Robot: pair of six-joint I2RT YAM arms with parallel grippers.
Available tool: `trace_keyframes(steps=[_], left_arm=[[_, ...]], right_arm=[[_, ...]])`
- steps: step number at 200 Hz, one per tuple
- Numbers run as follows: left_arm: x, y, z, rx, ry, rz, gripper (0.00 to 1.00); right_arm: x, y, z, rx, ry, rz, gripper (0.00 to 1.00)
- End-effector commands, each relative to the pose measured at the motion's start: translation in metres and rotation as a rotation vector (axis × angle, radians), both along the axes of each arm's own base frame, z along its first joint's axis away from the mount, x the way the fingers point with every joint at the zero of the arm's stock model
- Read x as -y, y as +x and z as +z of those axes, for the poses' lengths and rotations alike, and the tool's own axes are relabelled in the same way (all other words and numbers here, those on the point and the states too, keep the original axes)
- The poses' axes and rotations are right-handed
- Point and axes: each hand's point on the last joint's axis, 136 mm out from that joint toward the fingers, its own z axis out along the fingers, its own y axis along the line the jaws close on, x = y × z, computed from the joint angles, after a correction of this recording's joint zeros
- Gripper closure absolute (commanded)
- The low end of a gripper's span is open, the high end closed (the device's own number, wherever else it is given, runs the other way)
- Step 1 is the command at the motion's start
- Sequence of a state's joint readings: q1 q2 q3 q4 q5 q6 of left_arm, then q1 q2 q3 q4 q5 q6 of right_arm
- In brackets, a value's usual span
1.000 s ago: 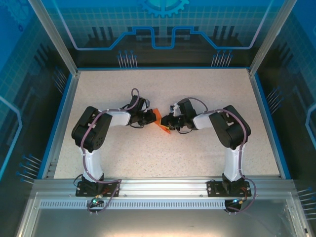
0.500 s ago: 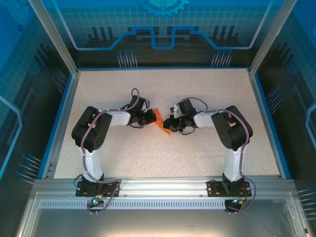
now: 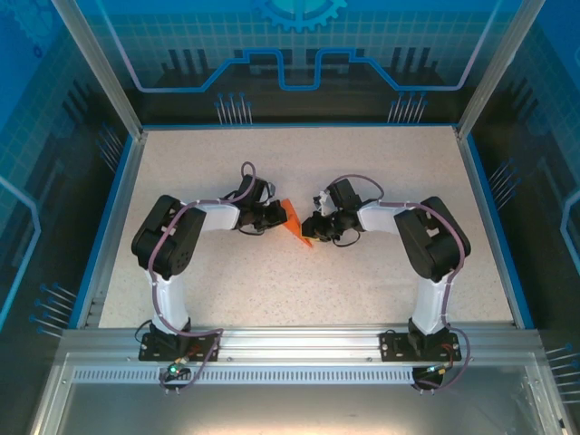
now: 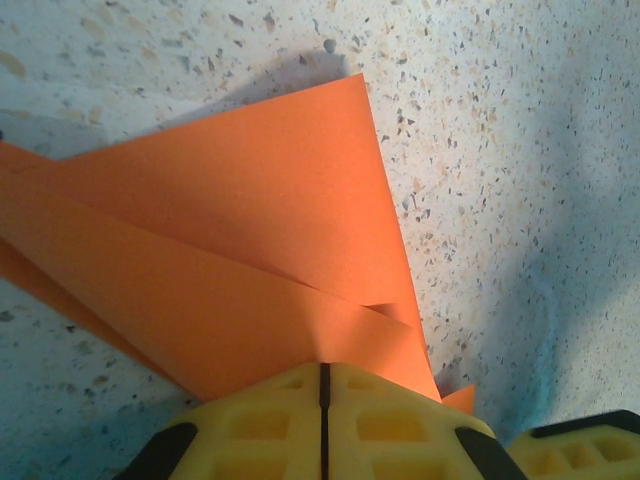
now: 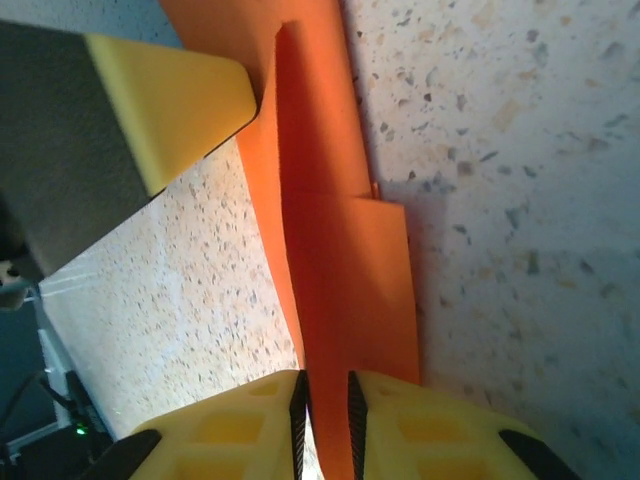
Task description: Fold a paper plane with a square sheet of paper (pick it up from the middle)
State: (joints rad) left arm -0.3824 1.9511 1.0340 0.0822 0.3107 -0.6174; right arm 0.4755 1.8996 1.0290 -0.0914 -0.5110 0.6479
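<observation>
Orange and creased into overlapping pointed flaps, the paper plane (image 3: 292,220) lies at the middle of the speckled table (image 3: 381,281), directly between the two grippers. We see the left gripper (image 3: 275,217) at its left end and the right gripper (image 3: 313,227) at its right end, both touching it. From the left wrist, the yellow fingers (image 4: 250,425) are pressed together with only a thin seam between them, and the paper fans out from under their tips. From the right wrist, the fingers (image 5: 240,420) stand almost together, with a raised fold of the paper in the narrow gap, not yet pinched. Both arms are bent at the elbow, with their forearms reaching inward and low over the table. From above, the grippers cover most of the paper. Both wrist views cut it off at the frame edges, so we cannot make out its full outline.
</observation>
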Motion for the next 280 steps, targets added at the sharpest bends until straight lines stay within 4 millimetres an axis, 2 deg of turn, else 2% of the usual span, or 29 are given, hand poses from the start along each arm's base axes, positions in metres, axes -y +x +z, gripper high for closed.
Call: trace_keyframes(steps=[1,20,48,74,114,133,185,214,247,280], left_arm=[[-0.01,-0.011,-0.025,-0.073,0.071,0.001,0.9],[-0.01,-0.011,-0.025,-0.074,0.07,0.002,0.91],[-0.01,-0.011,-0.026,-0.076,0.067,0.003,0.91],[-0.01,-0.011,-0.026,-0.078,0.065,0.003,0.91],[-0.009,-0.011,-0.025,-0.075,0.063,0.002,0.9],[-0.009,-0.011,-0.026,-0.078,0.063,0.003,0.9],[-0.008,-0.011,-0.025,-0.077,0.058,0.002,0.9],[-0.007,-0.011,-0.025,-0.08,0.053,0.002,0.9],[-0.007,-0.011,-0.022,-0.074,0.05,0.003,0.89],[-0.006,-0.01,-0.017,-0.066,0.042,0.002,0.88]], right_arm=[[0.005,-0.009,0.012,0.079,-0.095,0.089,0.78],[-0.001,-0.012,0.017,0.118,-0.128,0.135,0.78],[-0.005,-0.013,0.01,0.119,-0.183,0.151,0.77],[0.0,-0.01,0.006,0.124,-0.221,0.134,0.76],[0.005,-0.002,0.026,0.216,-0.219,0.081,0.71],[0.009,0.0,0.028,0.231,-0.236,0.063,0.68],[-0.004,-0.005,0.013,0.169,-0.227,0.107,0.68],[-0.013,-0.007,0.008,0.148,-0.207,0.139,0.72],[-0.018,-0.007,0.001,0.123,-0.198,0.148,0.78],[-0.017,-0.007,-0.007,0.102,-0.211,0.139,0.79]])
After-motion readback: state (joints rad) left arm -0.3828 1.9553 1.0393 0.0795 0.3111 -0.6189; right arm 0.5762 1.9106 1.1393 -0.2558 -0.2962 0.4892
